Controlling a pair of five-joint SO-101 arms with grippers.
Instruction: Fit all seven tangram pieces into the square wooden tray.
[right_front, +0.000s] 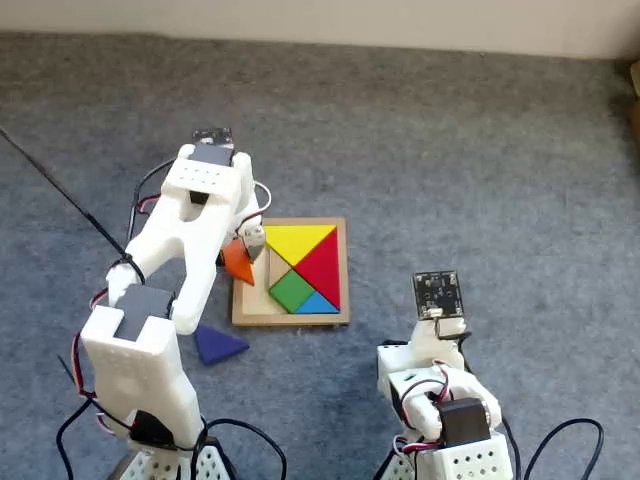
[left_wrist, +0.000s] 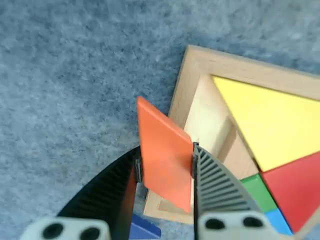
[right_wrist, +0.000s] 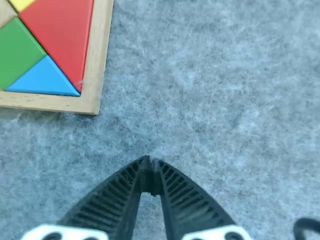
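The square wooden tray (right_front: 341, 262) lies on the grey carpet and holds a yellow triangle (right_front: 298, 243), a red triangle (right_front: 319, 270), a green square (right_front: 292, 290) and a small light-blue triangle (right_front: 318, 302). Its left part (left_wrist: 210, 117) is bare wood. My left gripper (left_wrist: 165, 167) is shut on an orange piece (left_wrist: 164, 154), held flat just over the tray's left rim (left_wrist: 184, 92). A dark blue triangle (right_front: 218, 344) lies on the carpet left of the tray's front corner. My right gripper (right_wrist: 150, 176) is shut and empty, above the carpet near the tray's corner (right_wrist: 92, 102).
Grey carpet surrounds the tray on all sides. The right arm's base (right_front: 440, 415) sits right of and in front of the tray. Black cables (right_front: 60, 190) run over the carpet at the far left.
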